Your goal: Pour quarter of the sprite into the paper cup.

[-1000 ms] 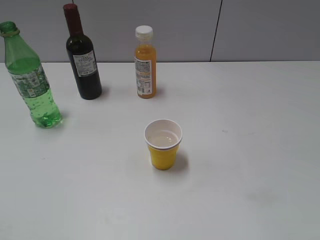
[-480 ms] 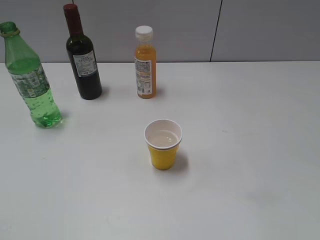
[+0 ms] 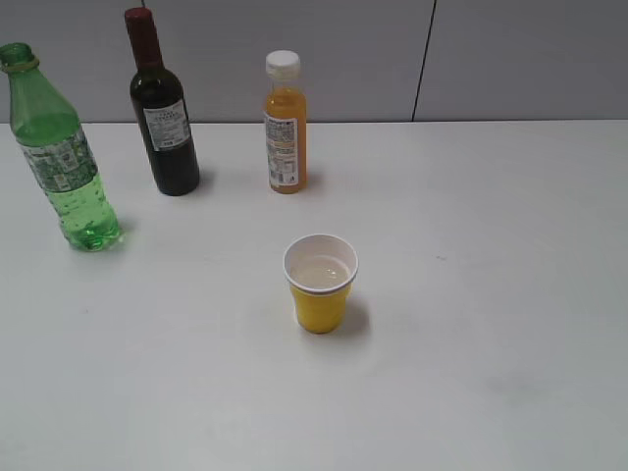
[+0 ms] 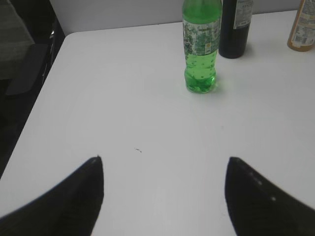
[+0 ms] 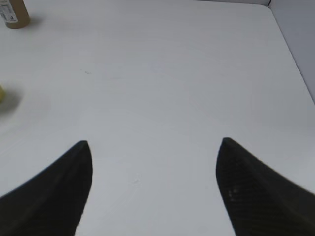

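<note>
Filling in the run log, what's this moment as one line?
left hand open, empty | right hand open, empty | sprite upright, uncapped, untouched | paper cup upright, holds liquid

The exterior view looked down at a slant from about chest height across the white worktop (image 3: 491, 294) toward the grey back wall, taking in the sprite (image 3: 61, 157), the wine bottle (image 3: 162, 113), the juice bottle (image 3: 285, 128) and the paper cup (image 3: 320, 283); neither arm showed in it. The left wrist view sat low over the worktop's left part, facing the wall past the spread tips of the left pincer (image 4: 165, 196), and shared the sprite (image 4: 201, 46), the wine bottle (image 4: 238, 29) and the juice bottle (image 4: 302, 27) with the exterior view. The right wrist view looked over the right part past the right pincer (image 5: 153, 191), sharing only the juice bottle's base (image 5: 12, 14) and a yellow edge of the paper cup.
</note>
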